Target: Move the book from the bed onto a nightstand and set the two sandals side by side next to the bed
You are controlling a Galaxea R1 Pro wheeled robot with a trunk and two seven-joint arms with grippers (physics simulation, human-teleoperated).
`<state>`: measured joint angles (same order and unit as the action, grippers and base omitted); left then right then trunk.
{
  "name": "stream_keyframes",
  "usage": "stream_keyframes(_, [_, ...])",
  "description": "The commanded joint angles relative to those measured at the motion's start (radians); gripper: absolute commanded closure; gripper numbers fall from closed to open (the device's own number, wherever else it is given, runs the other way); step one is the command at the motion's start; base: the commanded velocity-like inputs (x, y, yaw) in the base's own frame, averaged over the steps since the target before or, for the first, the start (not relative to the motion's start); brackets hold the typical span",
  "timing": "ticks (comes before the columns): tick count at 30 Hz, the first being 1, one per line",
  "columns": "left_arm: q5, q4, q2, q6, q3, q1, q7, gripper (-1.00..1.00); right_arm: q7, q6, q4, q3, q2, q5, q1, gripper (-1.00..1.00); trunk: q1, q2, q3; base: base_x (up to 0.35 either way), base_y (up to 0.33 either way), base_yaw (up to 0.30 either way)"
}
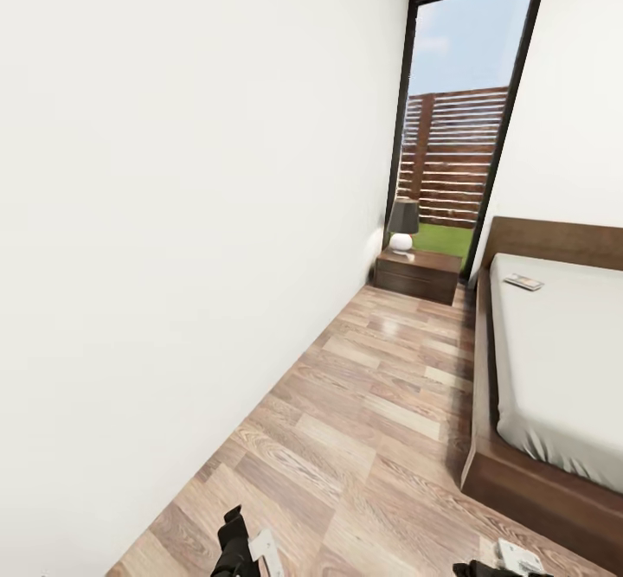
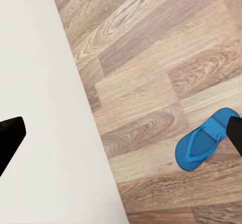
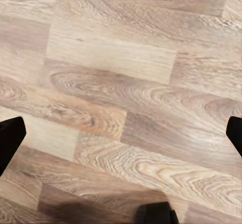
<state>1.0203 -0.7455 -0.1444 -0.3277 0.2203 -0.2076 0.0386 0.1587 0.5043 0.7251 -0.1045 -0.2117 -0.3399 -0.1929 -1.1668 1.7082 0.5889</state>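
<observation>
Head view: book (image 1: 523, 282) on bed (image 1: 562, 369)

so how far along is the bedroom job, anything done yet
Nothing looks done yet. The book still lies on the bed near the headboard, and the nightstand holds just a lamp. In hand: nothing; the left pincer and right pincer are both open over the floor. One sandal lies on the floor by the wall. Left: both sandals and the book.

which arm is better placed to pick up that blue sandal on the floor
Left, probably. The blue sandal lies on the wood floor below the open left claw; the open right claw faces bare planks.
</observation>
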Motion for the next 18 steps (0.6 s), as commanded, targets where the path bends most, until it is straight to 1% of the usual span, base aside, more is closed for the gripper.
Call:
stream_keyframes(1, [0.009, -0.002, 0.0, -0.008, 0.002, -0.001, 0.004, -1.0, 0.045, 0.03, 0.004, -0.008, -0.012, -0.051, 0.0, -1.0, -0.004, 0.008, 0.004, 0.0, 0.0, 0.0])
stream_keyframes(2, [0.008, -0.002, 0.0, -0.01, 0.002, -0.001, 0.004, -1.0, 0.086, 0.053, 0.006, -0.011, -0.024, -0.1, 0.0, -1.0, -0.008, 0.015, 0.007, 0.0, 0.0, 0.0])
stream_keyframes(3, [0.008, -0.002, 0.0, -0.017, 0.002, -0.001, 0.004, -1.0, 0.166, 0.103, 0.008, -0.017, -0.052, -0.195, 0.0, -1.0, -0.012, 0.022, 0.011, 0.0, 0.0, 0.0])
stream_keyframes(4, [0.008, -0.002, 0.0, -0.02, 0.002, -0.001, 0.004, -1.0, 0.201, 0.126, 0.008, -0.018, -0.066, -0.24, 0.0, -1.0, -0.015, 0.029, 0.014, 0.0, 0.0, 0.0])
stream_keyframes(5, [0.008, -0.002, 0.0, -0.028, 0.003, -0.001, 0.005, -1.0, 0.282, 0.18, 0.008, -0.023, -0.104, -0.355, 0.0, -1.0, -0.019, 0.036, 0.017, 0.0, 0.0, 0.0])
stream_keyframes(6, [0.008, -0.002, 0.0, -0.032, 0.003, -0.001, 0.005, -1.0, 0.313, 0.202, 0.007, -0.025, -0.12, -0.413, 0.0, -1.0, -0.023, 0.043, 0.02, 0.0, 0.0, 0.0])
stream_keyframes(7, [0.008, -0.002, 0.0, -0.033, 0.003, 0.0, 0.005, -1.0, 0.324, 0.21, 0.007, -0.027, -0.126, -0.435, 0.0, -1.0, -0.027, 0.05, 0.023, 0.0, 0.0, 0.0])
stream_keyframes(8, [0.008, -0.002, 0.0, -0.034, 0.003, 0.0, 0.006, -1.0, 0.34, 0.22, 0.006, -0.029, -0.135, -0.47, 0.0, -1.0, -0.031, 0.057, 0.026, 0.0, 0.0, 0.0])
stream_keyframes(10, [0.008, -0.002, 0.0, -0.036, 0.004, 0.0, 0.006, -1.0, 0.354, 0.228, 0.006, -0.031, -0.142, -0.5, 0.0, -1.0, -0.038, 0.071, 0.033, 0.0, 0.0, 0.0])
stream_keyframes(13, [0.007, -0.002, 0.0, -0.037, 0.004, -0.001, 0.006, -1.0, 0.364, 0.232, 0.005, -0.033, -0.147, -0.519, 0.0, -1.0, -0.05, 0.092, 0.042, 0.0, 0.0, 0.0])
stream_keyframes(17, [0.007, -0.002, 0.0, -0.037, 0.004, -0.001, 0.006, -1.0, 0.369, 0.236, 0.005, -0.037, -0.15, -0.528, 0.0, -1.0, -0.065, 0.12, 0.054, 0.0, 0.0, 0.0])
stream_keyframes(18, [0.006, -0.002, 0.0, -0.037, 0.004, -0.001, 0.006, -1.0, 0.371, 0.238, 0.005, -0.048, -0.15, -0.531, 0.0, -1.0, -0.069, 0.127, 0.058, 0.0, 0.0, 0.0])
